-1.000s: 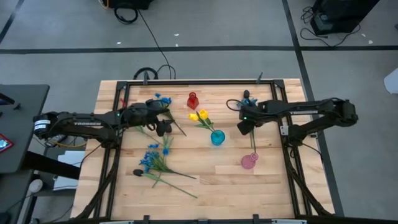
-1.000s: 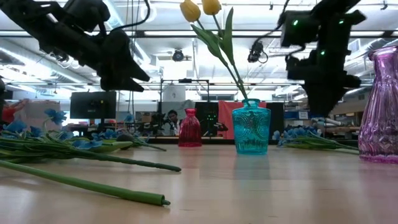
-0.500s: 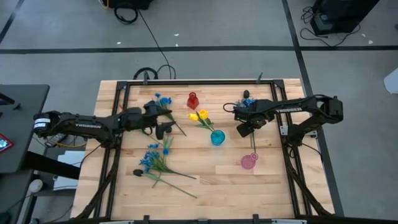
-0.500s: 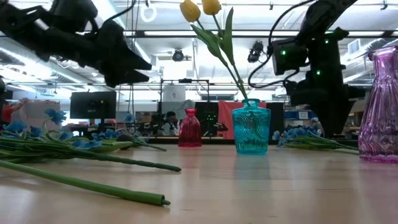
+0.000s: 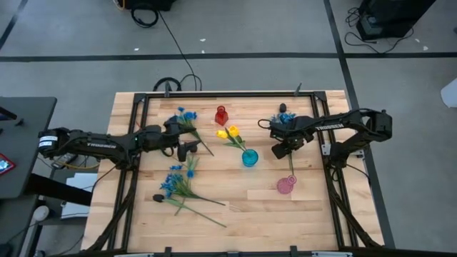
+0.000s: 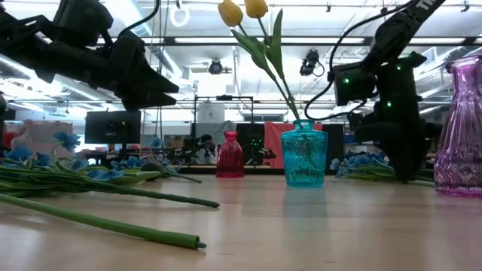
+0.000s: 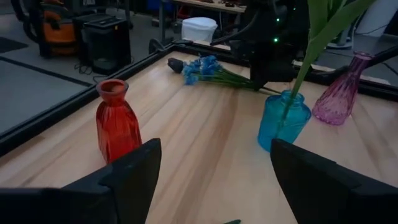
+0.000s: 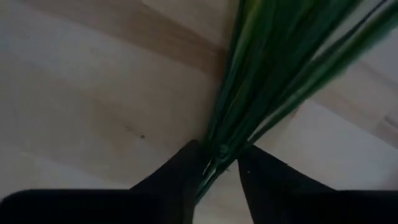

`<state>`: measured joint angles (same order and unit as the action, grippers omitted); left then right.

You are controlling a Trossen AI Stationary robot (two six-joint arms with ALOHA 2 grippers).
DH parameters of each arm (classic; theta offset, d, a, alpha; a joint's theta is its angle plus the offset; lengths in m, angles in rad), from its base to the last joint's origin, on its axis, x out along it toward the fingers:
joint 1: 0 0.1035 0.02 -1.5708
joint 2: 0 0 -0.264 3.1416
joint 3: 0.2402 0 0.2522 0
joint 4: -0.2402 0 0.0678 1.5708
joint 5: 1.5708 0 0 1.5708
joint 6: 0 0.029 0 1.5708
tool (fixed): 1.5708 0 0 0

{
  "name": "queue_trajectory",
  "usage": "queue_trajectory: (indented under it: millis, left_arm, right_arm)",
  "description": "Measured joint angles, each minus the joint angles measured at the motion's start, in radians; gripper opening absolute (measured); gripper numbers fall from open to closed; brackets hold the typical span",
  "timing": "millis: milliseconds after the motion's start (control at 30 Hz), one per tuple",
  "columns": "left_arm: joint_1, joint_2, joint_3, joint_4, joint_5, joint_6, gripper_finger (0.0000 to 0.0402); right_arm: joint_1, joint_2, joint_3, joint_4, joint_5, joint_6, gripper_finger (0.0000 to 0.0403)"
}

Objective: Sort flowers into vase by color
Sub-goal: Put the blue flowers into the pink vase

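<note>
Green stems (image 6: 98,222) lie nearest in the low view, long and flat on the wooden table (image 5: 243,207), and they belong to the blue flowers (image 5: 175,184) on the left front part of the table. A little farther, on the right side, stands the pink vase (image 5: 285,185), and it is empty. Near the middle stands the turquoise vase (image 5: 249,158) with the yellow tulips (image 5: 228,133) in it, leaning toward the far left. Just right of it the right gripper (image 5: 280,150) is down at the table, and its two dark fingers (image 8: 186,171) stand narrow around a bunch of green stalks (image 8: 267,81); these stalks belong to the blue spray (image 5: 285,118) that lies at the far right of the table. The left gripper (image 5: 187,148) hovers above the table on the other side of the turquoise vase, its fingers (image 7: 134,171) wide apart and holding nothing. Behind it lies one more blue flower (image 5: 187,116), and beside that stands the empty red vase (image 5: 221,114), at the far middle of the table.
</note>
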<state>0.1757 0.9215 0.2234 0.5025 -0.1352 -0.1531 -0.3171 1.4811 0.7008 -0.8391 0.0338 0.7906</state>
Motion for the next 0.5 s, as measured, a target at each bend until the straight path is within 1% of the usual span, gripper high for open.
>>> queue_trajectory:
  millis: [133, 233, 333, 500]
  left_arm:
    - [0.000, 0.000, 0.000, -0.005, -0.013, 0.019, 0.0307]
    - [0.000, 0.000, 0.000, -0.011, -0.018, 0.023, 0.0307]
    - [0.000, 0.000, 0.000, -0.014, -0.019, 0.022, 0.0307]
    - [0.000, 0.000, 0.000, -0.027, -0.019, 0.021, 0.0307]
  right_arm:
    - [-0.004, -0.006, -0.020, 0.030, -0.001, 0.001, 0.0077]
    - [-0.004, -0.017, -0.023, 0.033, 0.005, -0.001, 0.0053]
    - [-0.005, -0.044, -0.026, 0.034, 0.027, -0.005, 0.0046]
    - [-0.013, -0.102, -0.026, 0.032, 0.033, -0.005, 0.0047]
